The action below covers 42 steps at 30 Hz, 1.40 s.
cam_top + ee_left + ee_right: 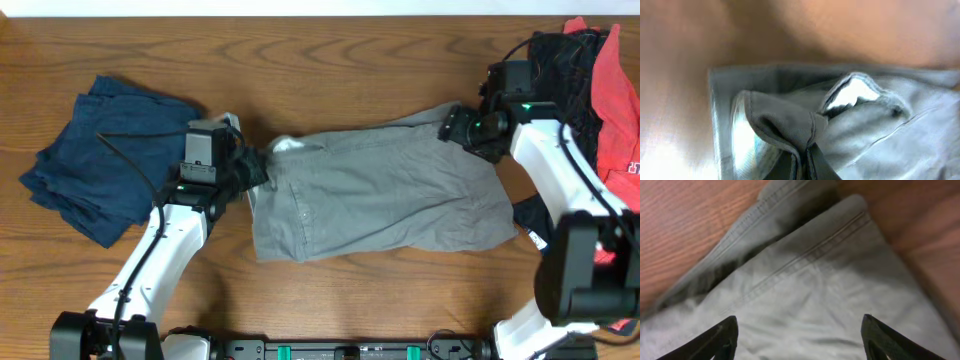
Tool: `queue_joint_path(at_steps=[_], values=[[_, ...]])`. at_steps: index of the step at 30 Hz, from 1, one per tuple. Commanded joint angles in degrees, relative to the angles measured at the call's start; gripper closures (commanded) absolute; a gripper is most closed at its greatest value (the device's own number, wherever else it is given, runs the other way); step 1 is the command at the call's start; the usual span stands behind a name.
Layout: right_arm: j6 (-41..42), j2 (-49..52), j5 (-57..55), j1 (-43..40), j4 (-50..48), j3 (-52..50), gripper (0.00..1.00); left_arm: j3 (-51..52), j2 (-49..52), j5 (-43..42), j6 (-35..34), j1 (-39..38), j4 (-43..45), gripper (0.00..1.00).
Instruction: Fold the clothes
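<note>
Lying across the middle of the table: one pair of grey shorts, long axis running left to right, waistband at the left end, leg hem at the right. Left gripper sits at the waistband end, closed on a bunched fold of the grey cloth, which gathers into a pinch in the left wrist view. Right gripper sits over the far right corner of the shorts, fingers spread wide and holding nothing, the stitched hem just ahead of them. Each arm is nearer its own end, so the cloth stretches between the two; the right one probably needs to close on its corner before any fold. White label inside the waistband: glossy, no writing readable. Navy garment at far left, folded. Black patterned garment and red garment at far right; white lettering on the red one is too small to read
</note>
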<state>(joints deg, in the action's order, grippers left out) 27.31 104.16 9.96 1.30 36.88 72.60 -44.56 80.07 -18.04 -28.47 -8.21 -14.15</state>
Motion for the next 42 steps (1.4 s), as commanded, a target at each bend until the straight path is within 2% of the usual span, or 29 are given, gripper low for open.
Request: queue_joint_path(at_steps=[1, 9, 12, 23, 25, 27, 28, 29, 35, 42], values=[[6.0, 3.7, 5.4, -0.2, -2.7, 0.2, 0.21, 0.0, 0.8, -0.3, -0.1, 0.4, -5.6, 0.94], [13.5, 6.0, 7.5, 0.1, -10.4, 0.2, 0.22, 0.0, 0.8, -0.4, -0.1, 0.4, -13.2, 0.94], [16.5, 6.3, 7.4, 0.6, -12.2, 0.2, 0.25, 0.0, 0.8, -0.4, -0.1, 0.4, -15.7, 0.94], [19.6, 12.5, 6.8, 2.9, -13.3, 0.2, 0.33, 0.1, 0.8, -0.4, -0.1, 0.4, -16.5, 0.94], [19.6, 13.4, 6.8, 3.1, -13.1, 0.2, 0.42, 0.2, 0.8, -0.3, -0.1, 0.4, -16.5, 0.94], [19.6, 13.8, 7.1, 3.1, -13.1, 0.2, 0.66, 0.1, 0.8, -0.3, -0.1, 0.4, -16.5, 0.94], [19.6, 13.8, 7.3, 3.1, -13.1, 0.2, 0.85, 0.2, 0.8, -0.3, -0.1, 0.4, -16.7, 0.94], [19.6, 13.7, 7.8, 3.1, -12.9, 0.2, 0.99, 0.2, 0.8, -0.3, -0.1, 0.4, -16.7, 0.94], [19.6, 9.0, 9.2, 1.3, -6.1, 0.2, 0.99, 0.2, 0.8, -0.3, -0.1, 0.4, -16.9, 0.94], [16.3, -6.1, 3.3, 0.3, -2.2, 0.3, 0.99, 0.2, 0.8, -0.3, -0.1, 0.4, -16.9, 0.94]])
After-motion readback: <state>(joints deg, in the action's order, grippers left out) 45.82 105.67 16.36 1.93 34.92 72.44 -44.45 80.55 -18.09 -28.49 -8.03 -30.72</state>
